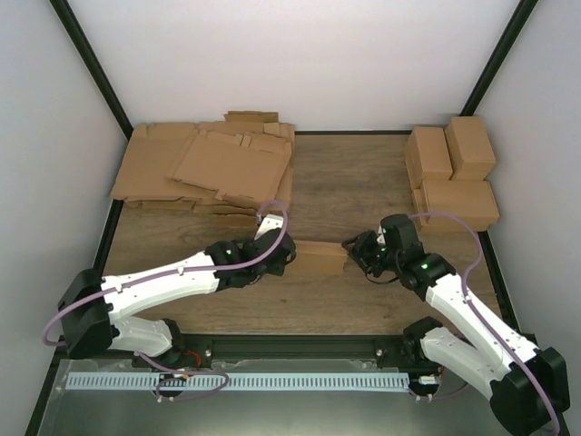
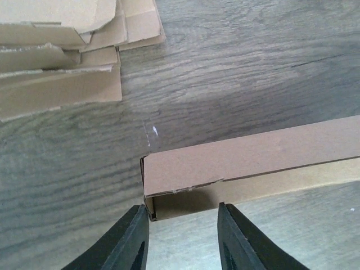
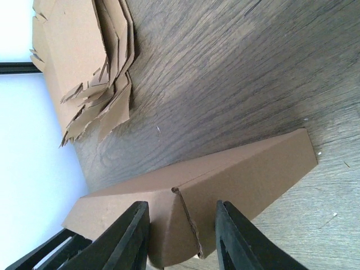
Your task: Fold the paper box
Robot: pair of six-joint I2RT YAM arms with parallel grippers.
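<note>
The paper box (image 1: 320,258) is a small brown oblong box lying on the wooden table between my two grippers. My left gripper (image 1: 285,258) is open at its left end. In the left wrist view the box (image 2: 253,160) lies just ahead of the left gripper (image 2: 183,228), and the left fingertip (image 2: 139,216) is at the box's near corner. My right gripper (image 1: 352,249) is at the right end. In the right wrist view its jaws (image 3: 181,228) are closed on the box's end corner (image 3: 242,174), where a flap edge shows.
A pile of wide flat cardboard sheets (image 1: 209,168) lies at the back left; it also shows in the left wrist view (image 2: 56,50) and the right wrist view (image 3: 79,62). Several folded boxes (image 1: 451,173) are stacked at the back right. White walls enclose the table.
</note>
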